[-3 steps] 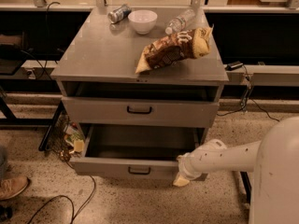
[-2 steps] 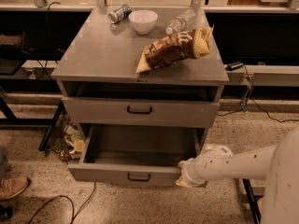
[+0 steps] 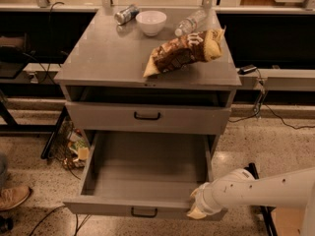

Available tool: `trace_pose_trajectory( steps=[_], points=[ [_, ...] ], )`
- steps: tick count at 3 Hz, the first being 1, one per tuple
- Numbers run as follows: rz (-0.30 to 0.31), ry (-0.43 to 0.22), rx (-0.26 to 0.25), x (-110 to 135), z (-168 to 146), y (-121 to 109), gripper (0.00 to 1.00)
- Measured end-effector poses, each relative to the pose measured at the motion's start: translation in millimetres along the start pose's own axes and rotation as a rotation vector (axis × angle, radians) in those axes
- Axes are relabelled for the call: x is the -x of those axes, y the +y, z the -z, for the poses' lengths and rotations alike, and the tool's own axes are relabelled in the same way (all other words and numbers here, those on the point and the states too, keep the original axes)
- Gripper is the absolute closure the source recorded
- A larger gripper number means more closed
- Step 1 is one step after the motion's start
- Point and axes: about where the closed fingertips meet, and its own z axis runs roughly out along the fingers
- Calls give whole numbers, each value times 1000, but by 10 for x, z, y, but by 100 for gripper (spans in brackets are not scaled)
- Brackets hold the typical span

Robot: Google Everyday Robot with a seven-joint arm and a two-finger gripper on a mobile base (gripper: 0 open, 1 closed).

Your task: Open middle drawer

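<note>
The middle drawer (image 3: 147, 173) is pulled far out of the grey metal cabinet (image 3: 108, 58). Its plain grey box interior is bare. Its small black bar handle (image 3: 144, 212) sits on the front panel near the bottom of the view. My gripper (image 3: 198, 206) is at the right end of that front panel, at its top edge, with the white arm (image 3: 266, 188) reaching in from the right. The drawer above (image 3: 147, 117) with its own black handle stands nearly shut.
On the cabinet top lie a chip bag (image 3: 184, 53), a white bowl (image 3: 150, 21), a can (image 3: 126, 14) and a clear plastic bottle (image 3: 191, 22). Clutter (image 3: 71, 149) sits on the floor left of the cabinet. A shoe (image 3: 12, 196) is at far left. Cables run along the floor.
The middle drawer has slid further out toward the camera. My gripper has moved with its front panel, lower in the view.
</note>
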Motion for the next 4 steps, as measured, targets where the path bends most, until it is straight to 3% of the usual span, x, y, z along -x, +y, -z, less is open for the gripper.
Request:
trace_pose_trajectory(
  steps=[1,4],
  points=[
    [0,0,0,1,2,0,82],
    [6,-7,-10,-5,76,-48,11]
  ],
)
